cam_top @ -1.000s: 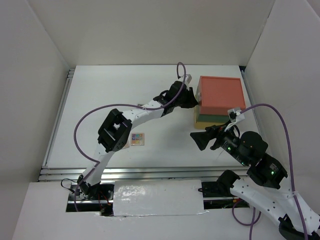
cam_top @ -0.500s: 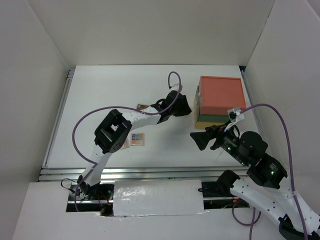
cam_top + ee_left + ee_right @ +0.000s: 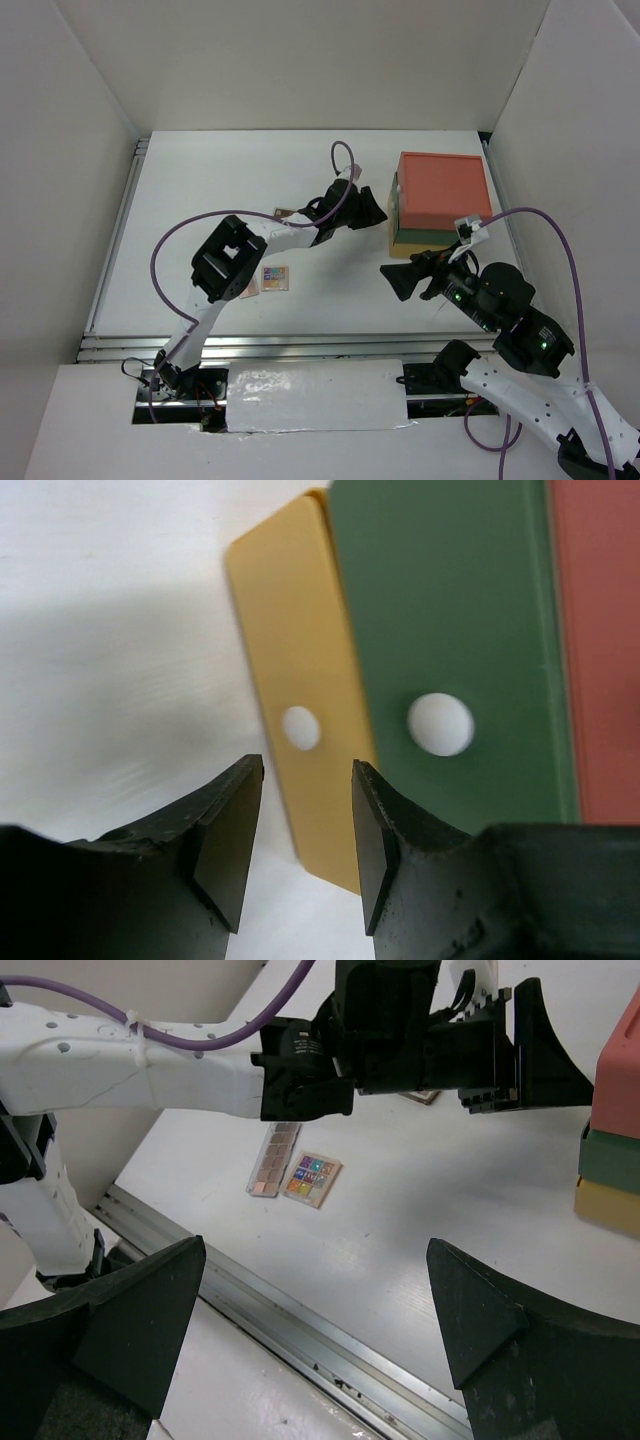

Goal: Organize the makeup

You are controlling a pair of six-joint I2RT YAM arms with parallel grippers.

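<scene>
Beside hole-fronted drawer box [image 3: 450,610], left tool [image 3: 306,800] parted, empty, right tool [image 3: 315,1260] gaping, empty.

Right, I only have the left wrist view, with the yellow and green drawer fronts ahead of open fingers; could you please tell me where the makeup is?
Observer: A small square multicoloured palette lies on the table, well to the left of the drawer box and nearer the arm bases.
Operator: Thank you. Is anything lying next to it?
Observer: Yes, a long brown-pink palette lies alongside it, on its left.
Operator: And what is the other arm doing?
Observer: The right gripper hangs wide open and empty over bare table, just on the near side of the drawer box.
</scene>
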